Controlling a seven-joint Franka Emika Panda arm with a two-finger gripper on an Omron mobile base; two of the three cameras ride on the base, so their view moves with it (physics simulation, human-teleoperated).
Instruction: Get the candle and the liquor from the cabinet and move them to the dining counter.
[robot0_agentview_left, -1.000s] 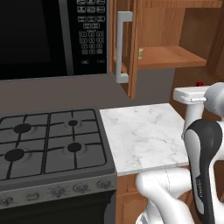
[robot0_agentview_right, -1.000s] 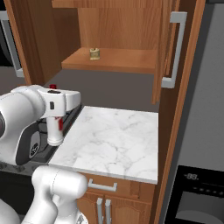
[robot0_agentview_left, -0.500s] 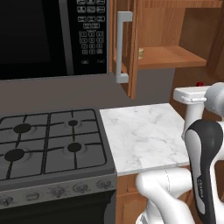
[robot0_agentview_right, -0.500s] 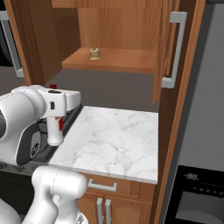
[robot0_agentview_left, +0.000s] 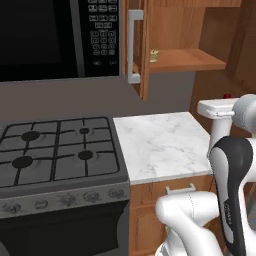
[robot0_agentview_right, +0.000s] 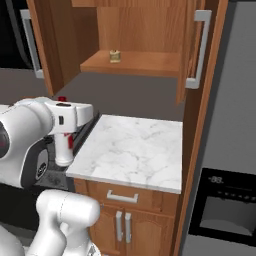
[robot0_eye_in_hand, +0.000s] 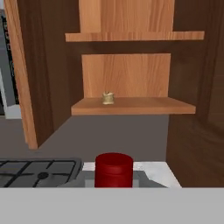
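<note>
The liquor (robot0_agentview_right: 63, 149), a white bottle with a red cap (robot0_eye_in_hand: 113, 170), hangs upright beside the small marble slab, left of its edge. My gripper (robot0_agentview_right: 64, 120) is shut on its neck; the fingertips show on either side of the cap in the hand view. From the left base view the bottle (robot0_agentview_left: 218, 136) shows under the white hand, at the right. The candle (robot0_agentview_right: 115, 56), a tiny tan cylinder, stands on the shelf of the open wooden cabinet (robot0_agentview_right: 135, 64). It lies straight ahead in the hand view, candle (robot0_eye_in_hand: 107, 98) on the cabinet shelf (robot0_eye_in_hand: 144, 106). The dining counter is out of view.
A marble slab (robot0_agentview_right: 132, 150) tops the base cabinets below the wall cabinet. A gas stove (robot0_agentview_left: 55, 150) adjoins it on the left, under a black microwave (robot0_agentview_left: 50, 35). Both cabinet doors (robot0_agentview_right: 197, 50) stand open. A dark oven column (robot0_agentview_right: 225, 200) stands at the right.
</note>
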